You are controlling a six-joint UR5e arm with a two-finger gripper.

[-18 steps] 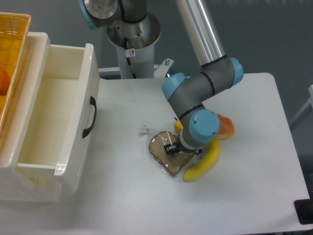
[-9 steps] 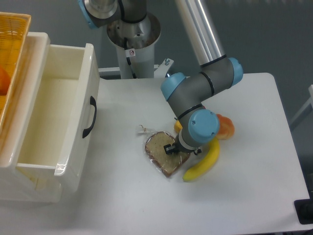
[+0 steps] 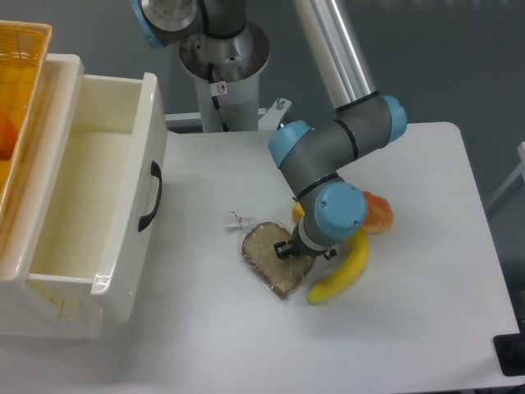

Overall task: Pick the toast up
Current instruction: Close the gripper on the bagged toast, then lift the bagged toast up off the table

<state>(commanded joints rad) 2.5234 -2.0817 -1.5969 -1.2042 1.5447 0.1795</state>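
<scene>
Down at the black two-finger gripper (image 3: 289, 249), the fingers sit right on the right-hand edge of the flat brown toast slice in its clear crinkly plastic wrap (image 3: 271, 258), and it looks pinched there, though the blue wrist joint hides the jaws too much to call it: I cannot tell if the grip is truly clamped. The toast has slid leftward across the white table (image 3: 410, 328) over the last second, its twisted wrap tail now nearer the cream drawer with the black handle (image 3: 123, 205). So the slice has shifted as the fingers close almost in place, a good sign that contact is real, but it lies flat on the tabletop, not lifted. The curved yellow banana (image 3: 343, 275) has stayed put just right of the toast, and a gap has opened where the two were almost touching. An orange-red fruit (image 3: 379, 212) sits behind the wrist, unchanged. The lift itself remains to do.
</scene>
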